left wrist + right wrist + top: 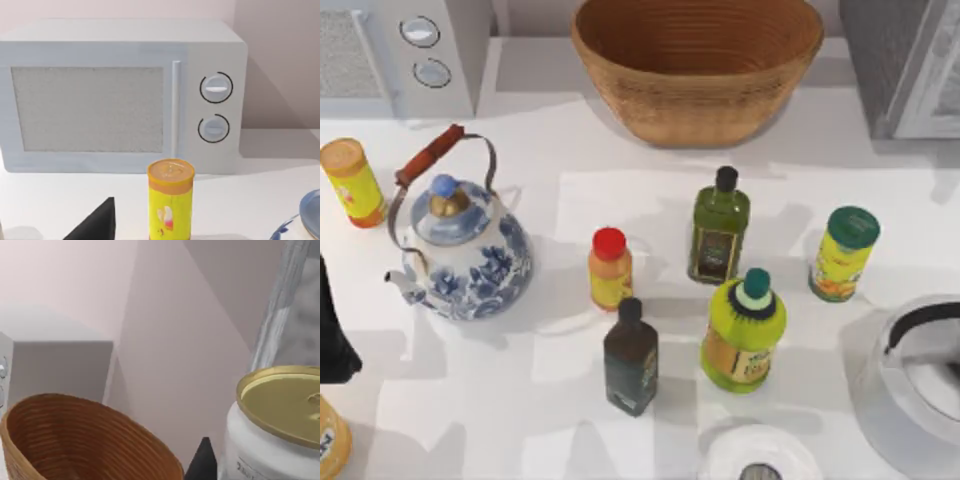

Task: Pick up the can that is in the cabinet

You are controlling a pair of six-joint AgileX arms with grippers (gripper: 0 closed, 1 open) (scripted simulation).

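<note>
Close against the right gripper (202, 463), seen as a dark tip in the right wrist view, stands a white can (272, 432) with a gold lid shut on it. Whether this gripper is spread or pressed together cannot be told, nor whether it touches the can. Grey speckled wall of the cabinet (295, 315) rises just behind the can; I cannot tell if the can stands inside it. From above, the cabinet (878, 62) sits at the table's far right corner.

At the left edge of the table the left gripper (96, 226) shows as a dark wedge, its state also not to be told. It is near a yellow can (170, 202) with an orange lid, and that can stands in front of the white microwave (100, 100), whose door is closed.

Between microwave and cabinet is a wicker basket (620, 75), its bare ribbed inside showing. Out on the table (560, 420) stand a lidded blue-and-white teapot (470, 260), a small orange bottle (610, 270) with a red cap, a green oil bottle (719, 228), a dark bottle (631, 360), a yellow-green bottle (743, 340) with a teal cap, and a green-lidded can (843, 255), all capped and upright.
</note>
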